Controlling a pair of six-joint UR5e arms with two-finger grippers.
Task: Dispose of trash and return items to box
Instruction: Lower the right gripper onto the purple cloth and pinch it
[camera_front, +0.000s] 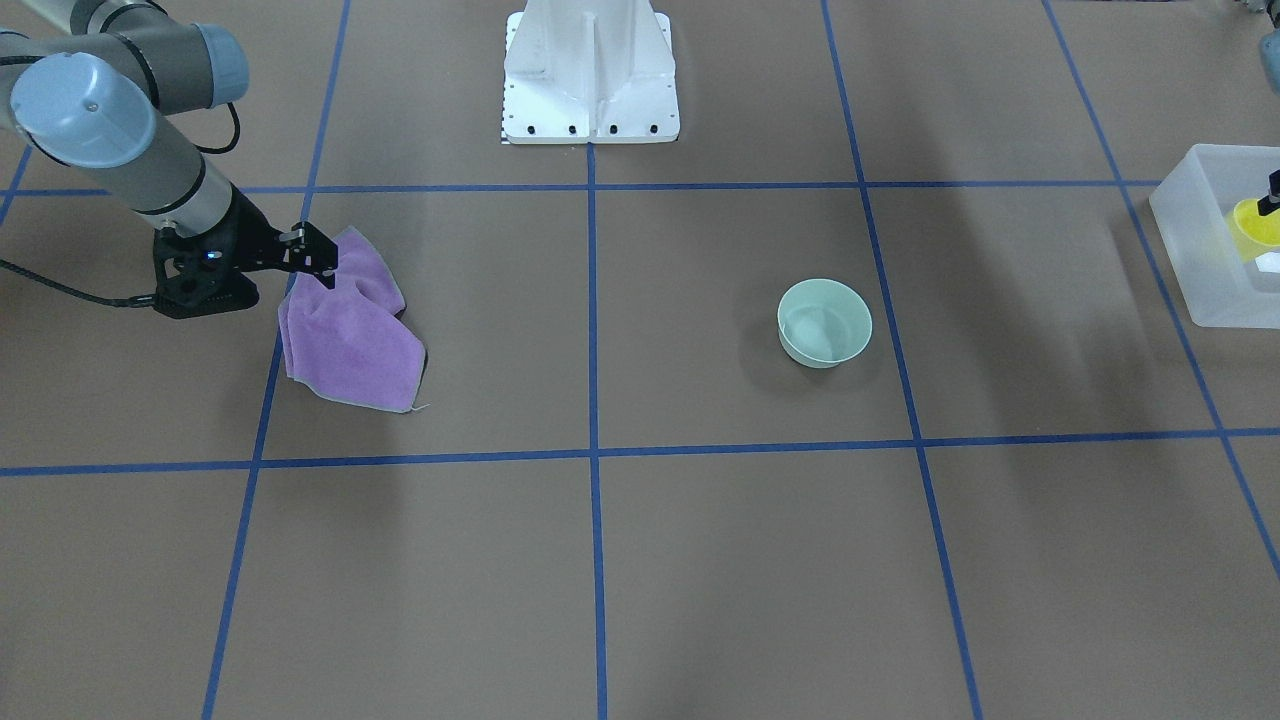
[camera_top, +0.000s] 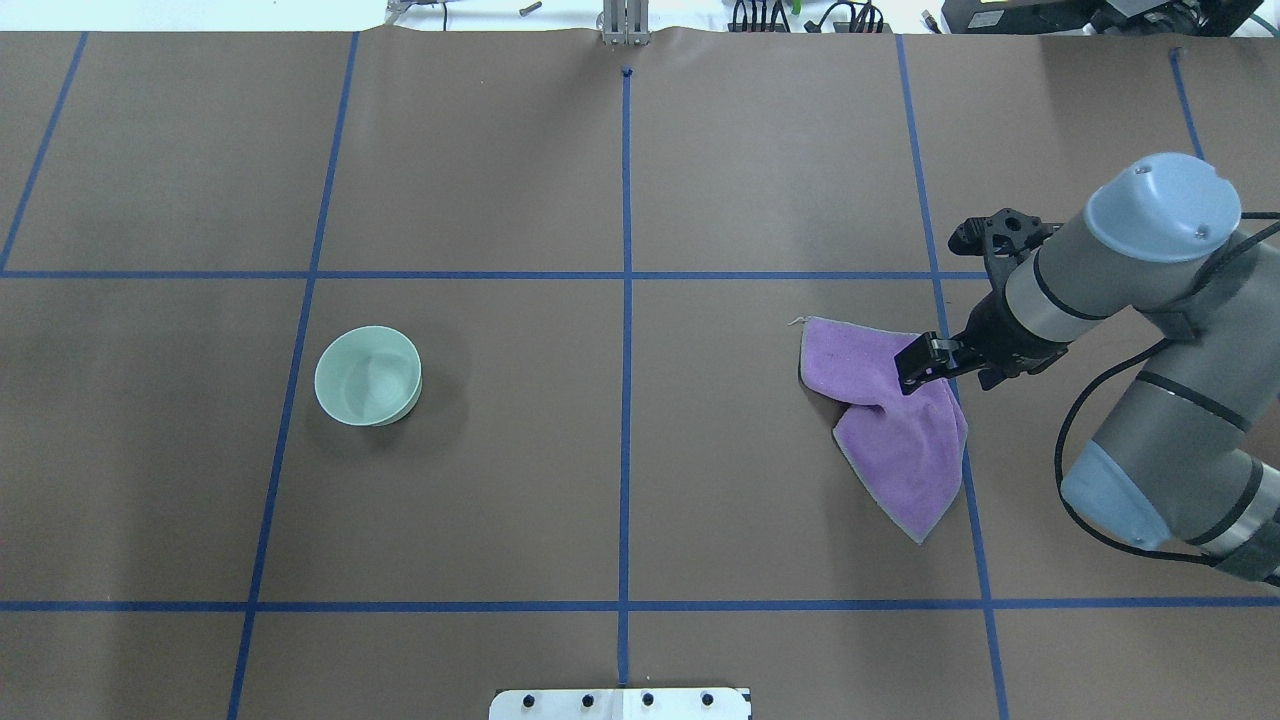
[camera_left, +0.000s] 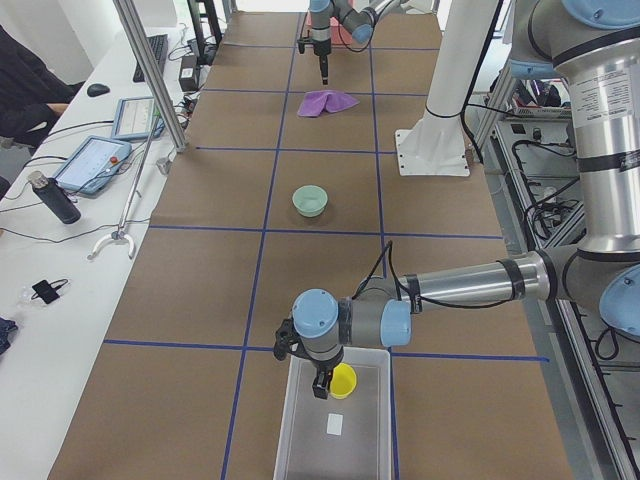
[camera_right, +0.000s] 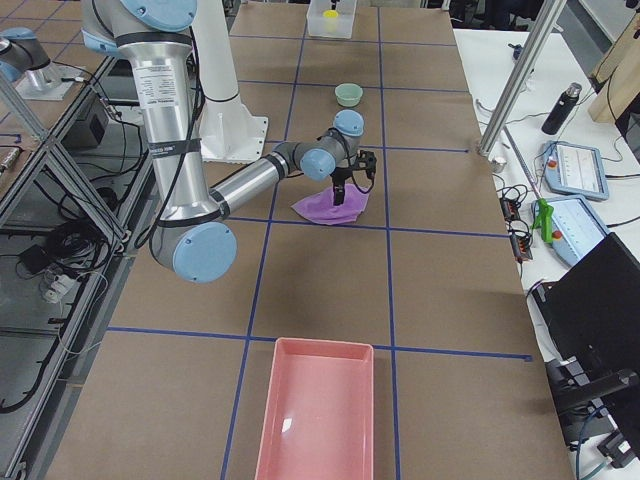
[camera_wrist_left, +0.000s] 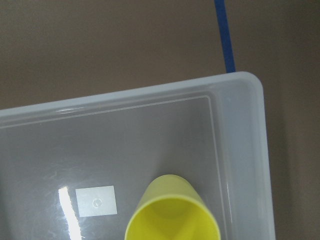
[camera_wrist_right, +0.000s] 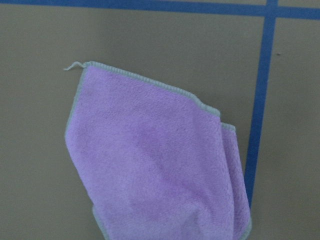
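The translucent white box (camera_front: 1200, 230) stands at the table's end on my left; it also shows in the left wrist view (camera_wrist_left: 240, 150). My left gripper (camera_left: 322, 384) is over the box, open, and the yellow cup (camera_wrist_left: 172, 212) stands inside the box (camera_left: 335, 430). The mint-green bowl (camera_top: 368, 375) stands upright and alone on the brown table. My right gripper (camera_top: 915, 362) is open over a purple cloth (camera_top: 890, 420). The cloth rests on the table (camera_wrist_right: 150, 160).
A pink tray (camera_right: 318, 410) lies at the table's end on my right. The white robot base (camera_front: 590, 75) stands at the middle of my side. Blue tape lines grid the table. Operators' desk gear (camera_left: 95, 165) lines the far side.
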